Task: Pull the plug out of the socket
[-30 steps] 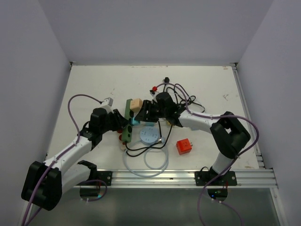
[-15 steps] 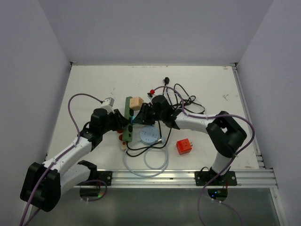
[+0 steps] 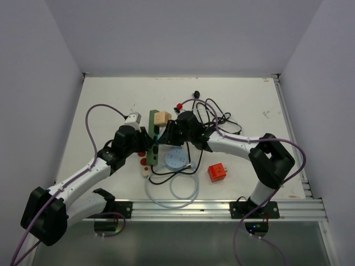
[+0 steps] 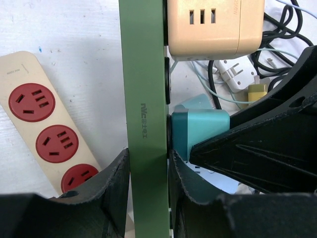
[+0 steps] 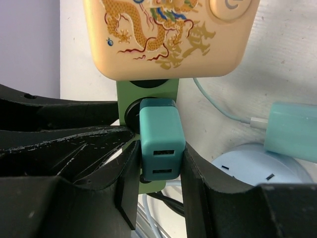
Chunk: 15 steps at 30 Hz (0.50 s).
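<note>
**A:** While the green power strip (image 3: 151, 138) stands on its long edge near the middle of the table (image 3: 100, 105), what has hold of it?

**B:** The left gripper (image 4: 146, 173) does. Its two black fingers press against the strip's opposite faces, one on each side.

**A:** And the teal plug (image 5: 161, 141)?

**B:** It is seated in a socket on the face turned toward the right arm, its body butted against the green. The right gripper (image 5: 159, 166) pinches it, with a finger touching either side.

**A:** Is anything else on that strip?

**B:** A cream adapter (image 5: 171, 34) with a dragon print is plugged in just beyond the teal plug, farther from the arm bases.

**A:** What lies around them?

**B:** A beige strip (image 4: 20, 129) with red sockets lies flat just beside the green one, on the left arm's side. A pale blue disc (image 3: 176, 159) sits near the right gripper. An orange cube adapter (image 3: 217, 172) sits well apart to the right. Tangled black cables (image 3: 219, 119) sprawl behind the right arm.
</note>
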{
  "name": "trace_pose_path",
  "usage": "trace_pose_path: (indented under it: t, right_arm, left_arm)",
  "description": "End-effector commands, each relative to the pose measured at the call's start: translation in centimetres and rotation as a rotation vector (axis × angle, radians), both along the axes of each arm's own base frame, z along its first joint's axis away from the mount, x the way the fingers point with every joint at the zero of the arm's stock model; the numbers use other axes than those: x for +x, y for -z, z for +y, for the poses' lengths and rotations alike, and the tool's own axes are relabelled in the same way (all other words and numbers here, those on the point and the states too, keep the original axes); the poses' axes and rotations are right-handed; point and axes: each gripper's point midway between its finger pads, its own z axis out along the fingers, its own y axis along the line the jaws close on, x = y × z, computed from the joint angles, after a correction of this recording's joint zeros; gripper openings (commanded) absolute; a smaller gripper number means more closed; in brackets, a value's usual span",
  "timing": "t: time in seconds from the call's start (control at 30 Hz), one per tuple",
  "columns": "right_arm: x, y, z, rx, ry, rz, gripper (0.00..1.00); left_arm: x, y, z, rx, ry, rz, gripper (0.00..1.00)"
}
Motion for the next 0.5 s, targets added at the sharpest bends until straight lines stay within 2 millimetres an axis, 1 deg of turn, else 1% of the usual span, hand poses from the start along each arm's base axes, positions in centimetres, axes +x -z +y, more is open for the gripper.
trace_pose_path:
  t: [0.0, 0.03, 0.07, 0.1, 0.13, 0.2, 0.23, 0.27, 0.33, 0.47]
  right_arm:
    - [0.3, -4.0, 0.3, 0.061, -0.021, -0.121, 0.00]
    - [0.2, -4.7, 0.1, 0.078, -0.021, -0.142, 0.00]
    - [0.1, -4.7, 0.1, 0.084, -0.030, -0.156, 0.00]
    - [0.1, -4.6, -0.1, 0.092, -0.029, -0.170, 0.00]
    - [0.0, -4.9, -0.4, 0.093, -0.027, -0.178, 0.00]
    - [0.1, -4.7, -0.8, 0.094, -0.030, -0.181, 0.00]
    - [0.1, -4.8, -0.9, 0.099, -0.031, -0.183, 0.00]
    - [0.1, -4.9, -1.1, 0.106, -0.033, -0.182, 0.00]
    - [0.2, -4.7, -1.6, 0.110, -0.024, -0.178, 0.00]
    - [0.6, -4.7, -2.6, 0.121, -0.007, -0.175, 0.00]
  left_arm:
    - [2.0, -2.5, 1.0, 0.002, -0.056, -0.099, 0.00]
    - [1.5, -2.4, 0.3, -0.042, -0.011, -0.080, 0.00]
    - [1.9, -2.5, 1.0, -0.084, -0.028, -0.072, 0.00]
    - [2.0, -2.5, 1.0, -0.111, -0.023, -0.075, 0.00]
    - [1.9, -2.8, 0.6, -0.149, 0.009, -0.076, 0.00]
    - [2.2, -2.5, 1.0, -0.181, 0.001, -0.059, 0.00]
    - [2.1, -2.8, 0.6, -0.208, 0.024, -0.061, 0.00]
    - [2.2, -2.6, 0.7, -0.229, 0.016, -0.049, 0.00]
    - [2.1, -2.5, 0.5, -0.257, 0.035, -0.042, 0.00]
    - [2.4, -1.8, 1.3, -0.226, 0.009, -0.037, 0.00]
